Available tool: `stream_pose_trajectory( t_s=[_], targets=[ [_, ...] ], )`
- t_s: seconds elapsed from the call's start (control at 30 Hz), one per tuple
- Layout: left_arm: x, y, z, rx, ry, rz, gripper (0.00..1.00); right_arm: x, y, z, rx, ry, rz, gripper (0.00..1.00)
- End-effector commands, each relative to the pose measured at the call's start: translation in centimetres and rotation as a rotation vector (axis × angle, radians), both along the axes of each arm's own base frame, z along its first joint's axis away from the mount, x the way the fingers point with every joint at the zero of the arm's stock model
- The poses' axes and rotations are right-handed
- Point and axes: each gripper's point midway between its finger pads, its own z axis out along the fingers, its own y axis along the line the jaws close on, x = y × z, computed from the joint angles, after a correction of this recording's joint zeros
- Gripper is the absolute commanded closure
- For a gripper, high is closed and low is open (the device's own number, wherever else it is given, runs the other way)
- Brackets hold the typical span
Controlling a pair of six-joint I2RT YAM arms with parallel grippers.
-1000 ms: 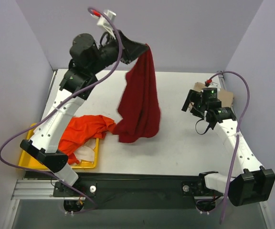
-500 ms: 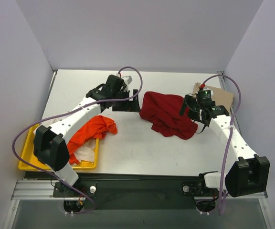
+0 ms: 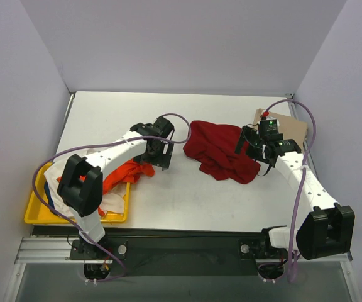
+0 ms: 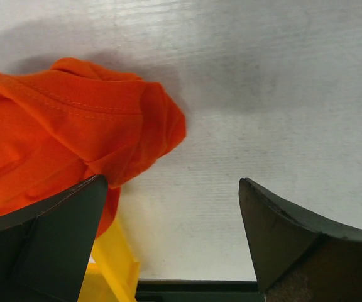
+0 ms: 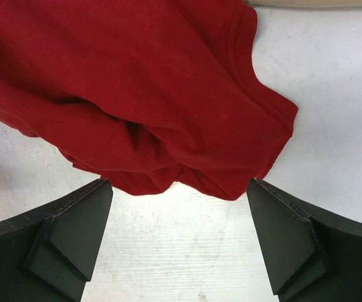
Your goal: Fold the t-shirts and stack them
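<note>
Flattening the red shirt (image 5: 137, 94), bunched ahead of the wide-open right gripper (image 5: 178, 207), wants grips at two separate points, while the wide, empty left gripper (image 4: 171, 214) hovers beside the orange shirt (image 4: 68, 138).

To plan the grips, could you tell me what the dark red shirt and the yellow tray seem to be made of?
Dark red shirt: soft matte cloth, probably cotton knit; crumpled folds, stitched hem. Yellow tray: likely plastic; smooth, straight rigid walls.
</note>
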Motion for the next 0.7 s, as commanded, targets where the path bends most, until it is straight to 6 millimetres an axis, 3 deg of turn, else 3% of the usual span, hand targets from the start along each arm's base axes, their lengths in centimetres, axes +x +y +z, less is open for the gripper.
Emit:
stream_pose_trajectory(
  t_s=[0.0, 0.27, 0.33, 0.37, 0.4, 0.43, 0.53, 0.67],
  targets=[
    [1.1, 2.6, 0.7, 0.130, -0.105, 0.047, 0.03, -0.5, 0.0, -0.2, 0.004, 0.011, 0.000, 0.06],
    [3.4, 4.1, -1.2, 0.231, -0.229, 0.050, 0.04, -0.5, 0.0, 0.2, 0.001, -0.002, 0.003, 0.07],
    [3.7, 4.0, -0.8, 0.220, -0.249, 0.047, 0.26, -0.5, -0.1, 0.2, 0.000, -0.004, 0.000, 0.07],
    [3.9, 3.9, -0.4, 0.212, -0.265, 0.051, 0.42, -0.5, -0.1, 0.2, 0.001, -0.003, 0.002, 0.07],
    [4.1, 4.1, 0.1, 0.217, -0.288, 0.062, 0.68, -0.5, -0.1, 0.2, 0.001, -0.003, 0.002, 0.07],
    [4.2, 4.3, 1.2, 0.203, -0.317, 0.075, 0.79, -0.5, 0.0, 0.2, 0.001, -0.002, 0.006, 0.07],
    [4.3, 5.1, 3.2, 0.175, -0.367, 0.111, 1.00, -0.5, 0.1, -0.2, 0.007, 0.008, 0.005, 0.07],
    [3.2, 6.8, 5.7, 0.153, -0.405, 0.168, 1.00, -0.2, 0.5, -0.2, 0.016, 0.013, 0.017, 0.07]
  ],
)
